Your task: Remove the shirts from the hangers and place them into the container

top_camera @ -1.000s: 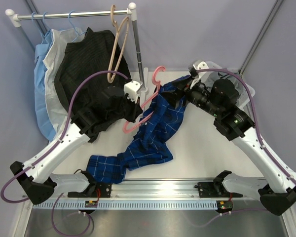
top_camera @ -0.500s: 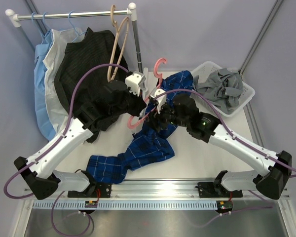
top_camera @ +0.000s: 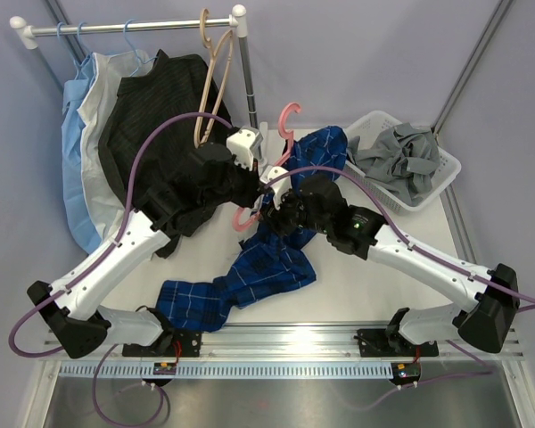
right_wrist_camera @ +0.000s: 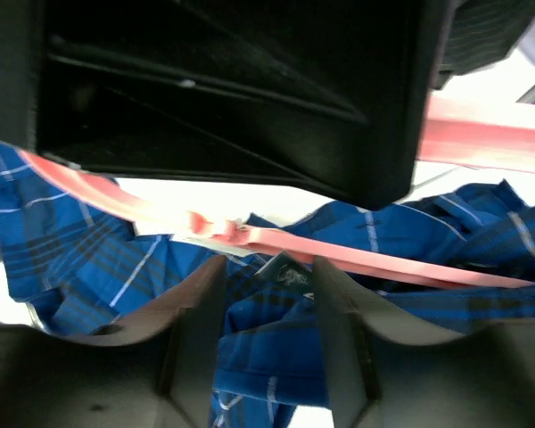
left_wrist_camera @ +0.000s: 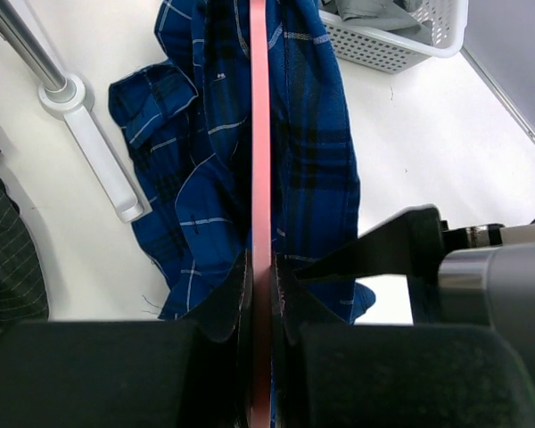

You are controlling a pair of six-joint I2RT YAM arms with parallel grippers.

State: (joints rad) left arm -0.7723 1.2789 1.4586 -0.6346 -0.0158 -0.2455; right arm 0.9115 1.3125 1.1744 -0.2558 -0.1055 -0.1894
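While draped over the pink hanger, the plaid shirt trails crumpled.

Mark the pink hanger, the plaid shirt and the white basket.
pink hanger (left_wrist_camera: 260, 134): left wrist view, on its narrow upright edge.
plaid shirt (top_camera: 276, 267): top external view, on the spread lower fabric.
white basket (left_wrist_camera: 392, 49): left wrist view, on its slotted side wall.

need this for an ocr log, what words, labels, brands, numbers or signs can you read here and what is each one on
No text can be read in any view.
Pale tag on the plaid shirt, right wrist view: blurred, nothing legible.
Small red sticker low in the top view: too small to tell whether it carries any print.
Laundry basket, hangers and arms: no visible print.
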